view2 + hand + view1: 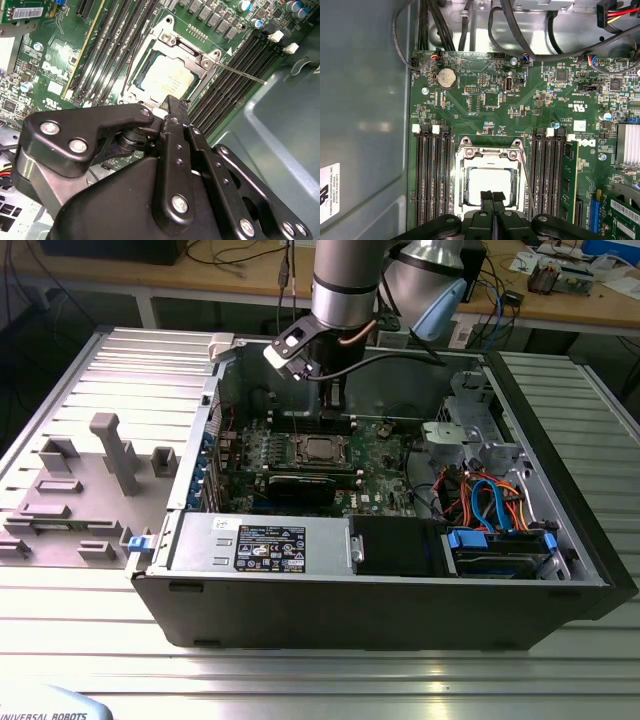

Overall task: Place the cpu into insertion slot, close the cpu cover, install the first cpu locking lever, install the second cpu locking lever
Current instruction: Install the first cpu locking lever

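Note:
The cpu (489, 182) lies with its silver top up in the insertion slot (320, 448) on the green board, and it shows in the second wrist view too (169, 76). The cpu cover (461, 176) lies flat around it as a silver frame, the chip showing through its window. One thin wire locking lever (240, 74) juts out from the socket's corner over the memory slots; it shows as a slanted rod (527, 187) beside the cover. My gripper (493, 196) hangs just above the socket's edge, shut and holding nothing, and shows in the exterior view (336, 405).
Long black memory slots (434, 175) flank the socket on both sides. A black card (303, 487) lies in front of the socket. The case's grey walls (230, 390) enclose the board; cables and drive bays (490, 505) crowd the exterior view's right. A power supply (260, 543) sits in front.

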### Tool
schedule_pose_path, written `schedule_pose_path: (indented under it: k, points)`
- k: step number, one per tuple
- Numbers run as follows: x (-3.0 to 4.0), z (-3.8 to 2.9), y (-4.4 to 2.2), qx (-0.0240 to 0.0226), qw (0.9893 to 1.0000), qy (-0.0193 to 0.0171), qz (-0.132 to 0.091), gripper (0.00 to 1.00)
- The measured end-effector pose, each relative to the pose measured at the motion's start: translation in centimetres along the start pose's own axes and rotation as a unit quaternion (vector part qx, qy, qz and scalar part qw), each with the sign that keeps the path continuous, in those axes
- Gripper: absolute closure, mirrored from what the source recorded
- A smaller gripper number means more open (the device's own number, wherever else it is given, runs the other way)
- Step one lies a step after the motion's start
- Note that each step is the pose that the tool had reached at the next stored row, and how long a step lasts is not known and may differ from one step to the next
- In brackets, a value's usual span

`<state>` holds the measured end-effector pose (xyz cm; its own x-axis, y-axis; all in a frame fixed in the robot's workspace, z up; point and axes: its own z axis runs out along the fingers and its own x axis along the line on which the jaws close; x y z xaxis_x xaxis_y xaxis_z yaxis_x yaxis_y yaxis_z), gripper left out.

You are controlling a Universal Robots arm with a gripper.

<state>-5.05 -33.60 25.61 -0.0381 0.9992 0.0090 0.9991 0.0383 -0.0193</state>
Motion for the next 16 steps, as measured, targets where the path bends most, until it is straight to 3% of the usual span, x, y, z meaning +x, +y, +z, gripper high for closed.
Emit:
schedule_pose_path:
  k: [8,11,16]
  points:
    - [0.0,0.0,0.0,0.0,1.0,-0.0002,-0.003,0.89]
    - [0.0,0.0,0.0,0.0003,0.9997,-0.0006,-0.026,0.89]
    - [0.0,0.0,0.0,0.0007,0.9974,-0.0015,-0.072,0.89]
